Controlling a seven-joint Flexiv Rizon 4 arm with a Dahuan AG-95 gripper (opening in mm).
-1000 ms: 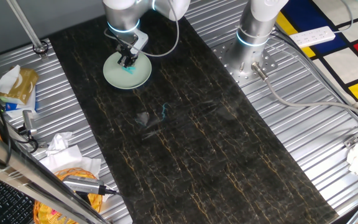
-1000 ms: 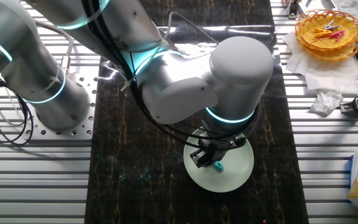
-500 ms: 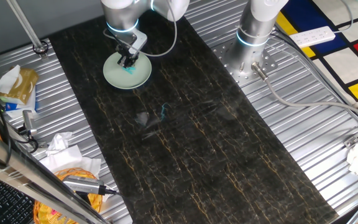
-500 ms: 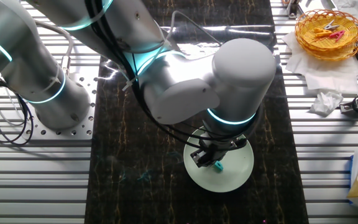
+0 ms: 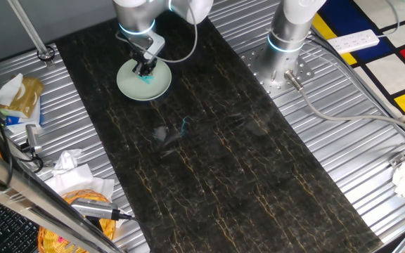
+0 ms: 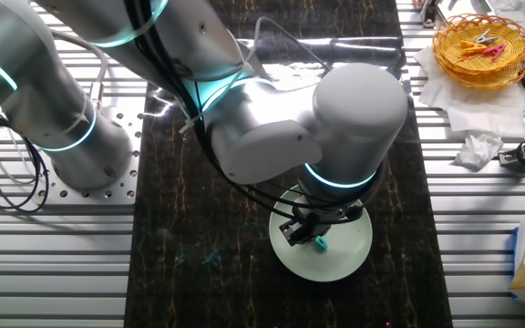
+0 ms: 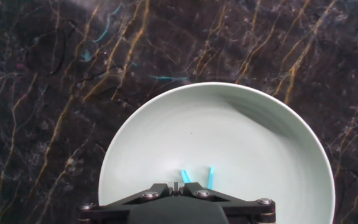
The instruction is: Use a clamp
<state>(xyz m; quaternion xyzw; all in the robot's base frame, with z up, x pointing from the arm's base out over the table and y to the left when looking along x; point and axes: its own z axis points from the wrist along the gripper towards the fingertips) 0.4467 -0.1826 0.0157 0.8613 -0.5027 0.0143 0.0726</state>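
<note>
A round pale green plate [image 5: 129, 86] [image 6: 344, 257] [image 7: 253, 143] lies on the dark marbled table top. My gripper [image 5: 145, 69] [image 6: 301, 235] [image 7: 178, 185] hangs low over the plate's middle. Its black fingers are closed together beside the tiny teal clamp [image 5: 147, 78] [image 6: 320, 243]. In the hand view two teal prongs of the clamp [image 7: 209, 177] stick out past the fingertips, over the plate's bottom. I cannot tell whether the clamp touches the plate.
A wicker basket [image 6: 481, 44] with coloured clips stands on white tissue at one end of the table. A second arm's base [image 5: 287, 49] stands on the ribbed metal beside the dark mat. Clutter and orange cable [image 5: 69, 190] lie along the mat's other side.
The arm has shifted very slightly over the plate. The gripper stays shut beside the clamp.
</note>
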